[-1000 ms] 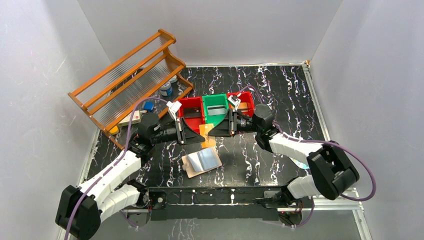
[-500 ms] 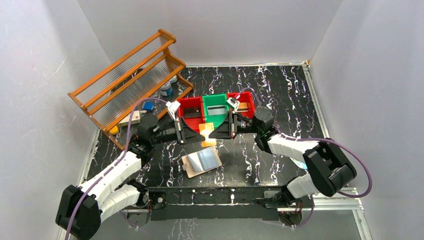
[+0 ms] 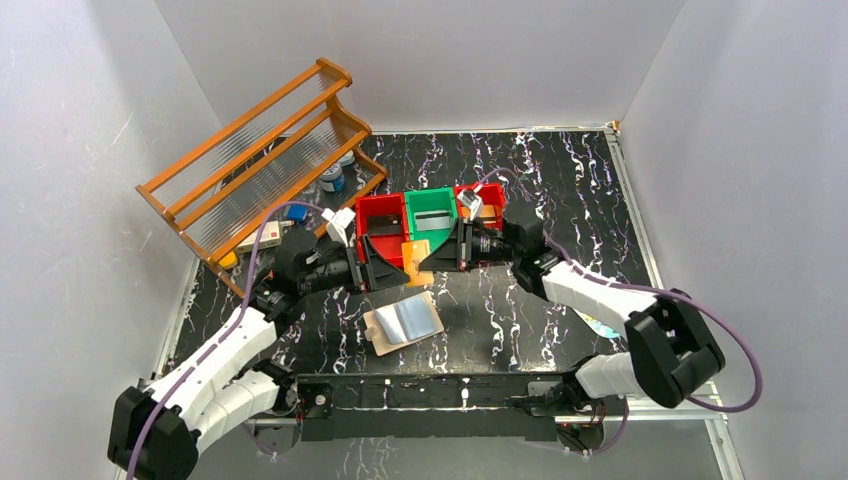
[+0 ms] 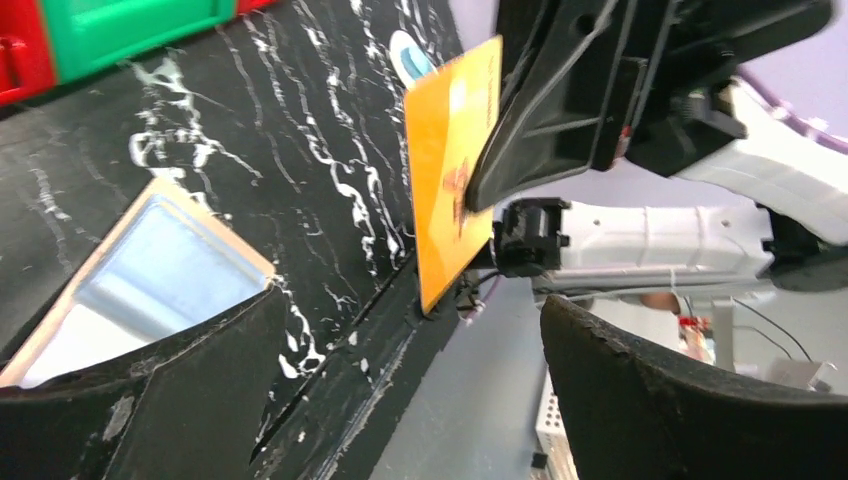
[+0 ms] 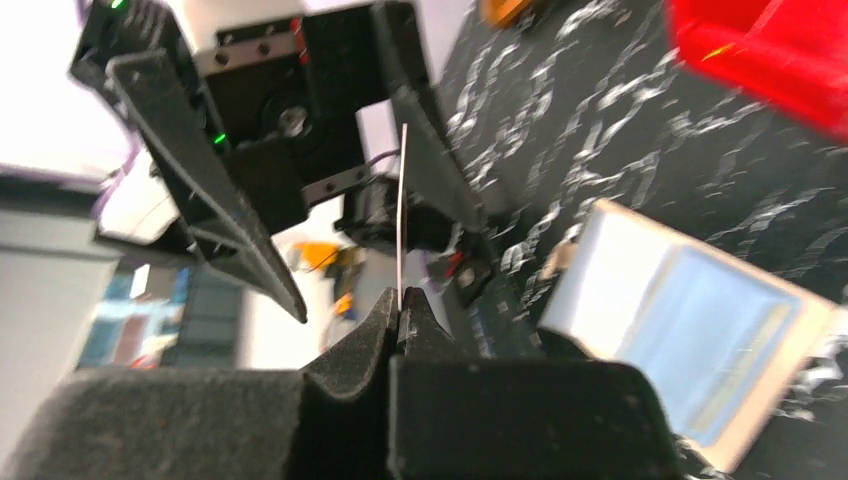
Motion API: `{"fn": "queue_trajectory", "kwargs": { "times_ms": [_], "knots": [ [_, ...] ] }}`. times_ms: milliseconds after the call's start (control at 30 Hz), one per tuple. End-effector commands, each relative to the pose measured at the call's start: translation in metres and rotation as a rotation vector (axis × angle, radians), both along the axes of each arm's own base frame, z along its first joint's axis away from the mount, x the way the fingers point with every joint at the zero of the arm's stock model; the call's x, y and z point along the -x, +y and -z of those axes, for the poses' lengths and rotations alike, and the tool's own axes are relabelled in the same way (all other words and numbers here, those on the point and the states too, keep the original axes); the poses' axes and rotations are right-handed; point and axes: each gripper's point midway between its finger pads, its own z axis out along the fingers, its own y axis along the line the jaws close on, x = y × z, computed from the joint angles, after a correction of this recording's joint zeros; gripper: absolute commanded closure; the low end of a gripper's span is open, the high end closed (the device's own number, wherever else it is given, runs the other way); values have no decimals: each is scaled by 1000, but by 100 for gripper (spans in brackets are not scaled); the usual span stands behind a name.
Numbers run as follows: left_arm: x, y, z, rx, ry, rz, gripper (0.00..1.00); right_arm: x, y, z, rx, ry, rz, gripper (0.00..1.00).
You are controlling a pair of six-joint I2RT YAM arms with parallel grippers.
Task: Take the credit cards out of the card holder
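The orange-gold credit card (image 3: 413, 254) hangs upright above the table, just in front of the bins. My right gripper (image 3: 424, 260) is shut on it; in the right wrist view the card (image 5: 401, 200) shows edge-on, rising from the closed jaws (image 5: 400, 300). My left gripper (image 3: 390, 266) faces it, open wide, its fingers apart from the card (image 4: 448, 170). The card holder (image 3: 402, 322) lies open on the table below, its pale blue sleeves up (image 4: 150, 270) (image 5: 690, 330). A silvery grey card (image 3: 432, 219) lies in the green bin (image 3: 432, 197).
Two red bins (image 3: 381, 209) (image 3: 493, 192) flank the green one. A wooden rack (image 3: 255, 155) with small items stands at the back left. A white-and-teal oval object (image 3: 600, 326) lies by the right arm. White walls close in the table.
My left gripper has opened and let go of the orange card. My right gripper has closed on it and now holds it alone, a little nearer the bins.
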Motion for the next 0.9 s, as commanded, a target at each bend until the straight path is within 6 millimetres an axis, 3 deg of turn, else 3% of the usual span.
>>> {"fn": "queue_trajectory", "kwargs": {
  "times_ms": [0,233,433,600,733,867],
  "knots": [
    [-11,22,3,-122,-41,-134,2,-40,-21,7,257,-196,198,100],
    [-16,47,10,-229,-44,-261,2,-110,-100,22,720,-476,590,100],
    [-19,57,4,-273,-74,-311,2,-143,-149,6,990,-823,667,100],
    [-20,62,4,-288,-79,-336,2,-163,-162,4,1169,-1074,547,100],
    [-20,67,0,-284,-96,-360,2,-172,-155,29,1276,-1210,293,100],
    [-19,72,-4,-282,-115,-386,2,-182,-144,45,1260,-1323,119,100]
  ]
}}
